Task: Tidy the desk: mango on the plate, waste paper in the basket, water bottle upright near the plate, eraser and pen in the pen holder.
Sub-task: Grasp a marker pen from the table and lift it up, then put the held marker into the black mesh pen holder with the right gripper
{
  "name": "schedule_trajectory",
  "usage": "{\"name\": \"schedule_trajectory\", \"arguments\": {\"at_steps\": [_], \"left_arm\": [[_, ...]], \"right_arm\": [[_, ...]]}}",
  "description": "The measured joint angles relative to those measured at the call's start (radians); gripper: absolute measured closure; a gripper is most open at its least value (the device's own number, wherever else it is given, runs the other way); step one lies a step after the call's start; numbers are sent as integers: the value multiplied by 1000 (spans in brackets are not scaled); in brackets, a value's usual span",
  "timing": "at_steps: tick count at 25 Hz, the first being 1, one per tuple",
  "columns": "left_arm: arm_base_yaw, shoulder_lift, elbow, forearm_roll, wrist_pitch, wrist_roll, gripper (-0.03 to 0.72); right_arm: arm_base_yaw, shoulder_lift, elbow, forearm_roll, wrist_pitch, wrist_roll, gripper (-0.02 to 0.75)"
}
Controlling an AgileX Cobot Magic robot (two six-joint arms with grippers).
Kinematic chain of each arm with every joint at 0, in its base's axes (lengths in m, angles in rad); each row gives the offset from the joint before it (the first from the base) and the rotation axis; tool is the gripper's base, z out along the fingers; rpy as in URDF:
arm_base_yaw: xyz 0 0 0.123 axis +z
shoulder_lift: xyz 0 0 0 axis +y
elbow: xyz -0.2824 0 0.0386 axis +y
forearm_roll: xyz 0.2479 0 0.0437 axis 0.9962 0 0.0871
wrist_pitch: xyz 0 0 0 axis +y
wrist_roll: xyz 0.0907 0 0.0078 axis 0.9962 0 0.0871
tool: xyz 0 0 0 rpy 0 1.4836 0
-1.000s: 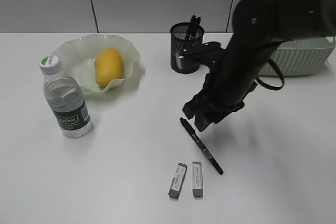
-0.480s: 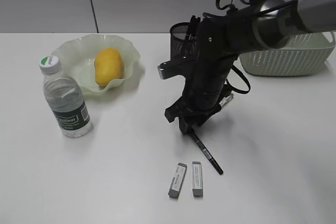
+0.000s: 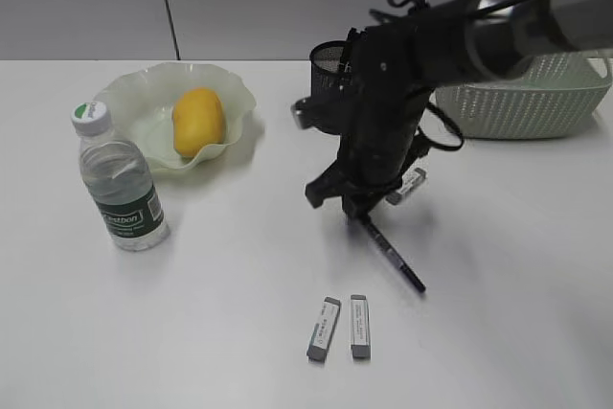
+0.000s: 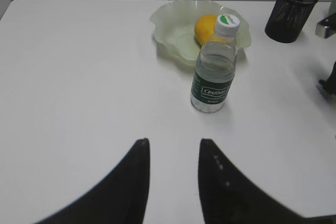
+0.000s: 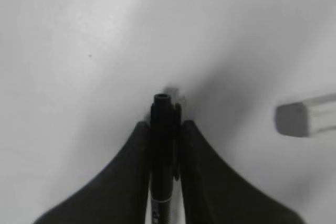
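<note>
Broadly, the desk (image 3: 192, 332) fills most of the ext. view, white and flat. At upper right of the frame the basket (image 3: 536, 102) is seen, partly hidden behind the right arm. At upper left the plate (image 3: 144, 107) sits w/ the mango (image 3: 198, 120) lying in it; the same pair is seen top centre in the left wrist view, plate (image 4: 168, 22) and mango (image 4: 203, 27). The water bottle (image 3: 117, 179) stands upright just beside the plate, at left of frame, cap up; in the left wrist view the water bottle (image 4: 214, 66) is seen in front of the plate, overlapping its rim. The pen holder (image 3: 330, 69) is at top centre, behind the arm, w/ dark items sticking out; it is also at upper right of the left wrist view (image 4: 290, 8).

The right gripper (image 3: 356, 206) is at frame centre, closed around the pen (image 3: 393, 258), which slants down to the lower right; whether its tip touches the desk can't be told. In the right wrist view the right gripper (image 5: 164, 129) is pressed on both sides of the pen (image 5: 161, 156), barrel end toward the camera.

Two erasers (image 3: 324, 329) and (image 3: 359, 326) lie side by side at lower centre, apart from the pen.

The left gripper (image 4: 173, 153) is seen at bottom of its view, jaws parted, nothing between them.
</note>
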Motion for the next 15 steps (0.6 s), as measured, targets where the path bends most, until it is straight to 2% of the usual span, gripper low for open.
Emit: {"name": "schedule_trajectory", "arguments": {"at_steps": [2, 4, 6, 8, 9, 11, 15], "left_arm": [[0, 0, 0, 0, 0, 0, 451], [0, 0, 0, 0, 0, 0, 451], [0, 0, 0, 0, 0, 0, 451], [0, 0, 0, 0, 0, 0, 451], [0, 0, 0, 0, 0, 0, 451], [0, 0, 0, 0, 0, 0, 451], [0, 0, 0, 0, 0, 0, 451]], "right_arm": [[0, -91, 15, -88, -62, 68, 600], [-5, -218, 52, -179, -188, 150, 600], [-16, -340, 136, -313, -387, 262, 600], [-54, -435, 239, -452, -700, 340, 600], [-79, -453, 288, -483, -855, 350, 600], [-149, -440, 345, -432, -1054, 331, 600], [-258, -314, 370, -211, -1338, 241, 600]]}}
